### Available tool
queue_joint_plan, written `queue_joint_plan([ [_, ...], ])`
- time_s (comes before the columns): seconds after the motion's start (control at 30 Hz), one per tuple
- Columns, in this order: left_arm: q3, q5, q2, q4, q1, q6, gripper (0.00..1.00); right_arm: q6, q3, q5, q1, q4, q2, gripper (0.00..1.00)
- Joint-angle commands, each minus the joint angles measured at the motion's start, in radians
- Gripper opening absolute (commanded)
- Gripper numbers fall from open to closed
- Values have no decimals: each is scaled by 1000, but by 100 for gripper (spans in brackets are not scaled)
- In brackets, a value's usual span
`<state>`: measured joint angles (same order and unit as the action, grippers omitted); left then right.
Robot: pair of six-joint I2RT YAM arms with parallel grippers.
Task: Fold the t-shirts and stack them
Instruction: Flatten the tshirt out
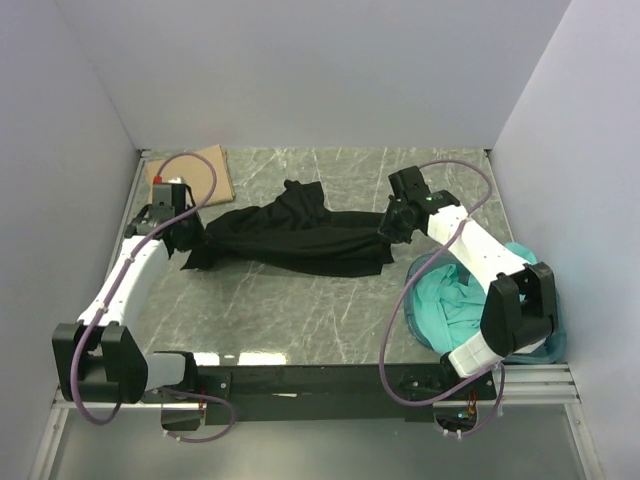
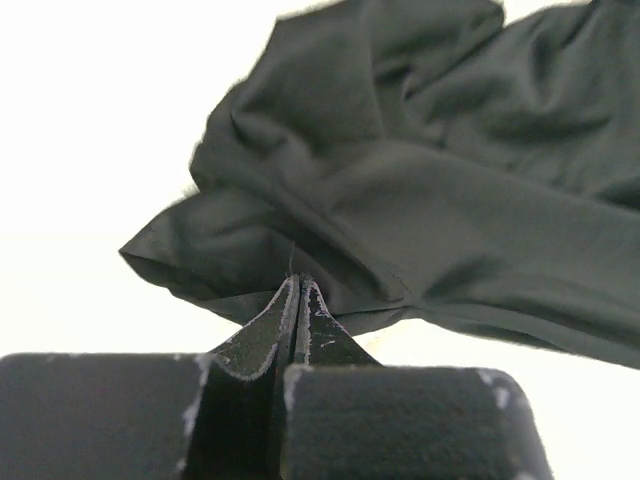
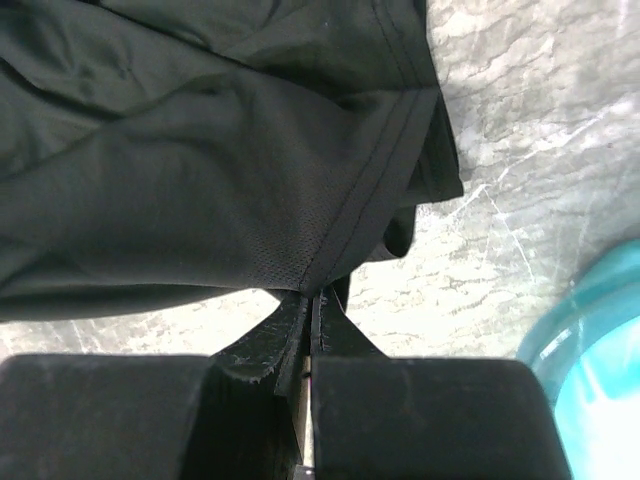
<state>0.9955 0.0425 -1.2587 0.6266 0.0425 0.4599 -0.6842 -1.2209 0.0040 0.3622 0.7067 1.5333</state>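
The black t-shirt [image 1: 300,235] lay bunched across the middle of the grey marbled worktop [image 1: 280,310], drawn out sideways between the two arms. The left gripper [image 2: 298,285] was at the shirt's left end with its fingers pressed together, and an edge of the dark cloth appeared to be pinched at their tips. The right gripper [image 3: 310,295] was at the shirt's right end, its fingers clamped on the cloth where a double-stitched hem ran down into them. The fabric beside that hem showed a fine mesh weave. Any print or tag on the shirt could not be made out in the folds.

A tan-brown piece of cardboard [image 1: 200,170] lay flat at the far left corner of the worktop, just behind the left gripper. Teal t-shirts [image 1: 450,300] sat crumpled in a round translucent blue tub [image 1: 412,310] at the near right, beside and partly under the right arm.
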Motion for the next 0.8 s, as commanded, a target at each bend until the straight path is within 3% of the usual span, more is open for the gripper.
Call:
queue_joint_plan([
  [0.0, 75, 49, 50, 67, -10, -30, 1, -8, -100, 43, 6, 36, -67, 0],
  [0.4, 130, 46, 120, 137, -33, -55, 1, -11, -201, 168, 4, 86, -173, 0],
  [0.47, 115, -7, 139, 108, -35, -82, 1, -14, -178, 177, 4, 74, -194, 0],
  [0.5, 105, -33, 143, 93, -33, -96, 7, -14, -169, 179, 4, 70, -197, 0],
  [0.53, 79, -124, 142, 76, -35, -108, 9, -14, -152, 180, 6, 70, -197, 0],
  [0.77, -31, -376, 148, 65, -32, -132, 21, -37, -22, 185, 6, 83, -188, 0],
])
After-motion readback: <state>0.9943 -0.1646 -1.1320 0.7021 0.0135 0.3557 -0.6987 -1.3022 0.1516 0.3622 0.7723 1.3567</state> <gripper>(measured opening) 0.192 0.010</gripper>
